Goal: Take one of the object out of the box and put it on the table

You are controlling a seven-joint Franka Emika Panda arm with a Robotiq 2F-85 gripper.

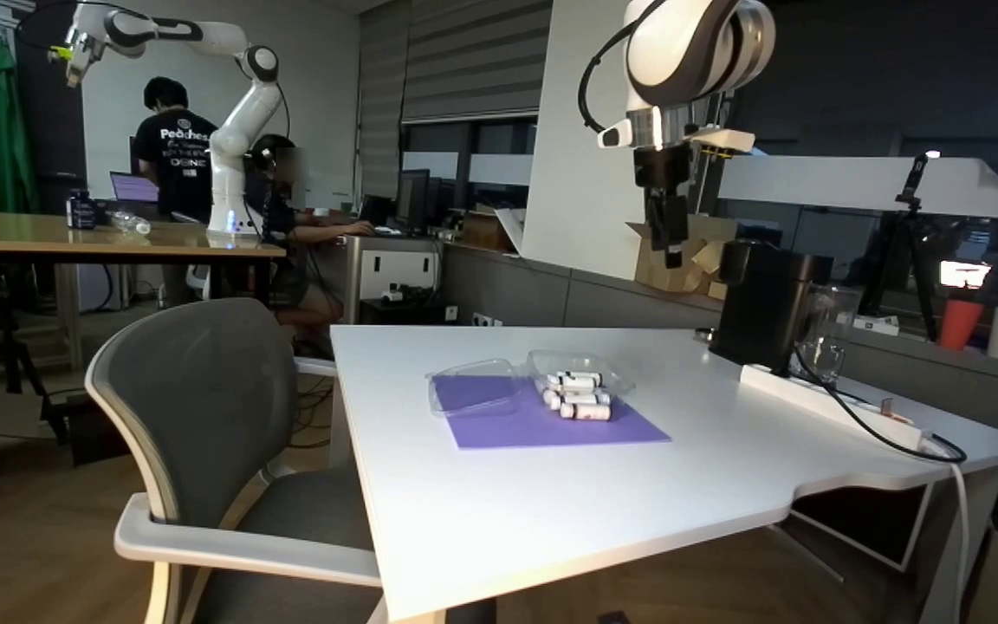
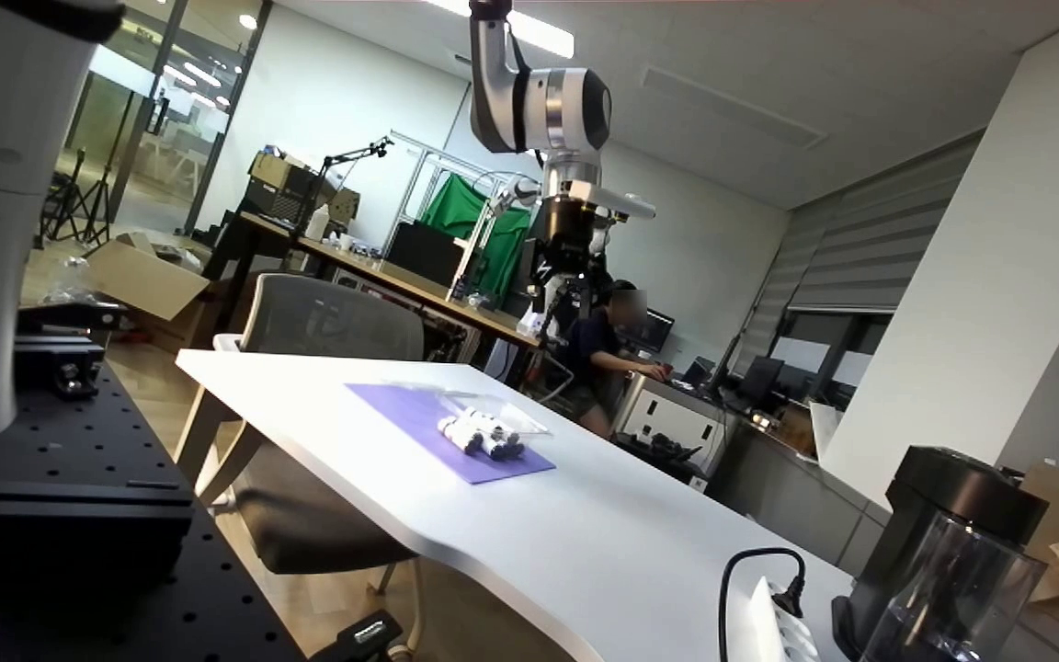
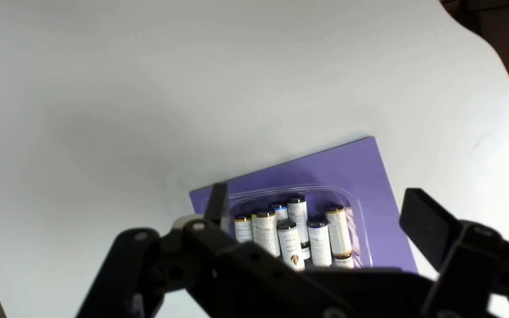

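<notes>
Several small white-labelled bottles with dark caps (image 1: pixel 586 412) lie in a clear plastic box (image 1: pixel 542 362) on the white table (image 1: pixel 568 503). The bottles also show in an exterior view (image 2: pixel 493 432) and in the wrist view (image 3: pixel 319 245), where the box's rim (image 3: pixel 363 223) is seen from above. My gripper (image 1: pixel 670 258) hangs high above the table, to the right of the box in that exterior view. In the wrist view my gripper (image 3: pixel 318 210) is open, with its fingers wide apart and nothing between them. The gripper's body hides the lower part of the box there.
The box stands on a purple mat (image 1: pixel 508 433). A clear lid (image 1: pixel 475 390) lies open beside the box. A black machine (image 1: pixel 763 303) and a white power strip (image 1: pixel 828 406) with a cable stand on the table. A grey chair (image 1: pixel 204 416) is at the table's edge.
</notes>
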